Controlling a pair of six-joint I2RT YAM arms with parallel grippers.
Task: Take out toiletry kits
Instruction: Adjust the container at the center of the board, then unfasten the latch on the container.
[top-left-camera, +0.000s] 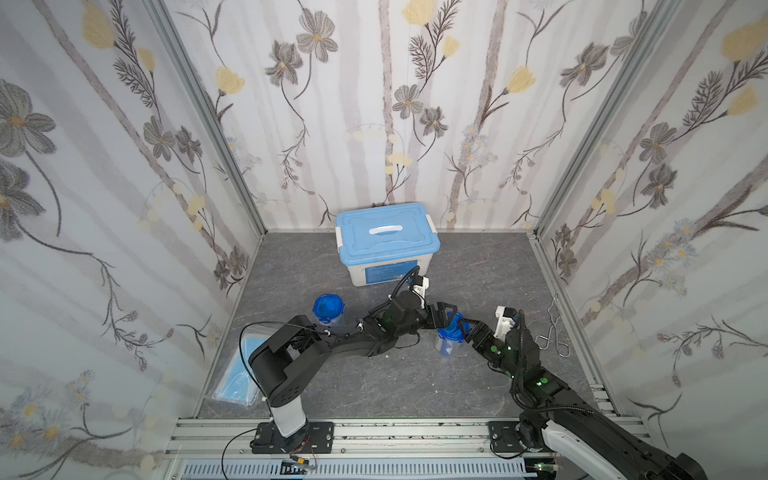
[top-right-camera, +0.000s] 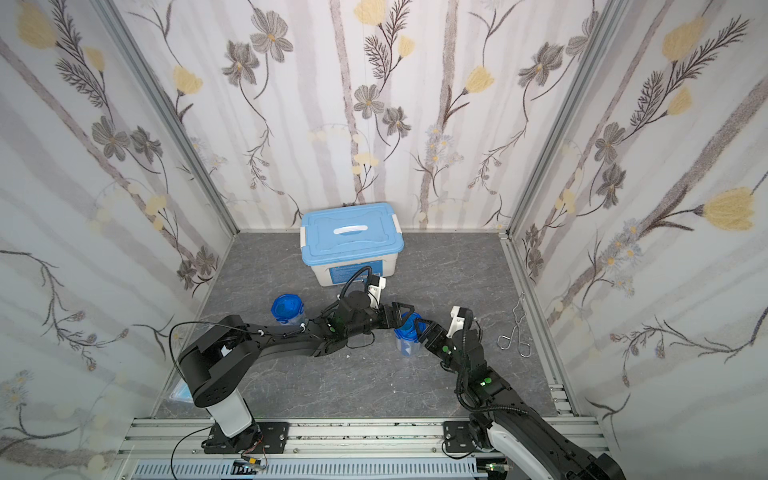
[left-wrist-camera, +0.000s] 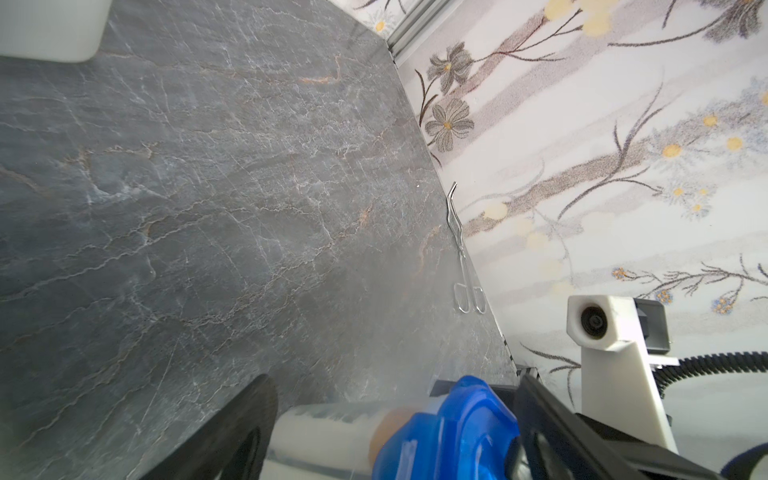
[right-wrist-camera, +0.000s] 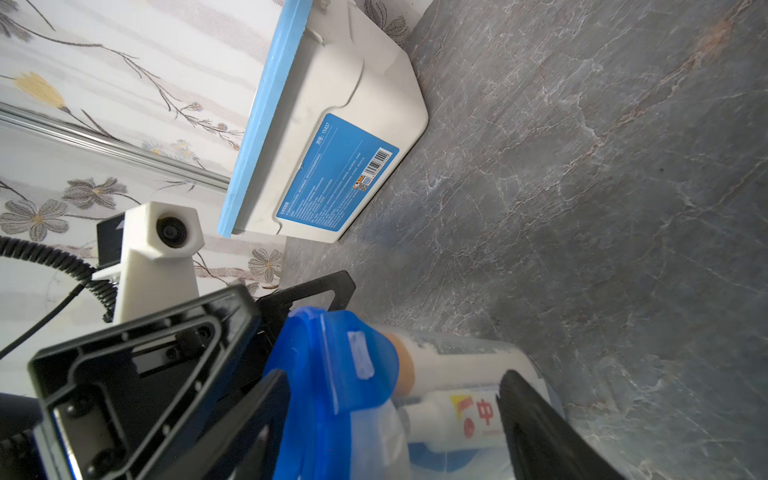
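Jaws of the left gripper (top-left-camera: 448, 319) and right gripper (top-left-camera: 464, 329) stand wide, straddling one blue-lidded toiletry cup (top-left-camera: 448, 344) from opposite sides on the counter (top-left-camera: 395, 374); whether either presses on it I cannot tell. A cream bottle (right-wrist-camera: 457, 357) and a tube (right-wrist-camera: 453, 413) show inside. The second cup (top-left-camera: 328, 311) stands well apart.

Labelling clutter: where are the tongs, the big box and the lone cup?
tongs (left-wrist-camera: 461, 257), left wrist view, the pivot.
big box (top-left-camera: 386, 247), a top view, its blue lid.
lone cup (top-left-camera: 328, 307), a top view, its blue lid.
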